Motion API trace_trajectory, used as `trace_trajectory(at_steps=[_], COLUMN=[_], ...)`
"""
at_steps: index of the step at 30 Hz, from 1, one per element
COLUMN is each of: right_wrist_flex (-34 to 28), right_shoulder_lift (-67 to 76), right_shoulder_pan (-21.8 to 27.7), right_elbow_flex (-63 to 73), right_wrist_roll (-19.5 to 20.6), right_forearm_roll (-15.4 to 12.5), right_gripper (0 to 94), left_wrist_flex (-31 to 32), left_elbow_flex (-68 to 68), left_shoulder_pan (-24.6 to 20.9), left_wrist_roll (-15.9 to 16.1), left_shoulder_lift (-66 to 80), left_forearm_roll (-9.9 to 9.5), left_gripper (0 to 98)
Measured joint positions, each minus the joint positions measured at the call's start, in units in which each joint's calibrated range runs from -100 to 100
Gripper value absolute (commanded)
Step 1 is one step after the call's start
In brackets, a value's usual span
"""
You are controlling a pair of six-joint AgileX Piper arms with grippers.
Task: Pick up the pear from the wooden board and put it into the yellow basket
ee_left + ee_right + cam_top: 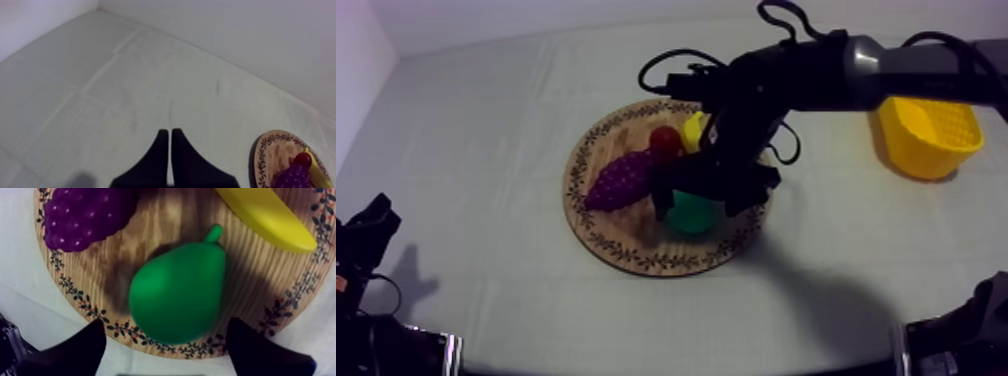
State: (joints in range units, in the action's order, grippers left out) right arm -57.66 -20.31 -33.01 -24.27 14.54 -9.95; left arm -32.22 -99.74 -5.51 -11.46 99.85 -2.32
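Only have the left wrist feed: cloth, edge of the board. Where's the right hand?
Observer: Right hand hangs over the board, open, straddling the pear.
Operator: Pear off the board yet?
Observer: No, it lies on the wood, stem toward the banana.
Operator: Basket?
Observer: Basket sits at the table's right side, apart from the board.
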Motion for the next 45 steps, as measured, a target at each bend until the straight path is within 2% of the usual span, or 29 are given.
trace_trajectory(at_steps=[22, 26, 30, 35, 45], right_wrist_flex=[0.04, 0.06, 0.46, 0.54, 1.32], right_shoulder_lift=[-5.02, -5.50, -5.95, -6.58, -5.33], right_shoulder_pan=[0.19, 0.31, 0.24, -0.04, -0.15], right_elbow_flex=[2.92, 3.34, 3.77, 3.96, 3.12], right_wrist_roll=[2.26, 2.33, 2.07, 1.06, 0.24], right_forearm_roll=[2.33, 2.50, 2.50, 2.13, 1.86], right_gripper=[64.7, 59.7, 50.0, 42.2, 40.6], left_wrist_flex=[0.00, 0.00, 0.00, 0.00, 0.00], left_elbow_flex=[0.00, 0.00, 0.00, 0.00, 0.00], left_shoulder_pan=[0.00, 0.00, 0.00, 0.00, 0.00], left_wrist_roll=[0.00, 0.00, 0.00, 0.00, 0.00], left_shoulder_lift=[0.00, 0.00, 0.00, 0.00, 0.00], left_forearm_roll=[0.00, 0.00, 0.00, 0.00, 0.00], left_gripper=[0.1, 0.1, 0.1, 0.1, 0.1])
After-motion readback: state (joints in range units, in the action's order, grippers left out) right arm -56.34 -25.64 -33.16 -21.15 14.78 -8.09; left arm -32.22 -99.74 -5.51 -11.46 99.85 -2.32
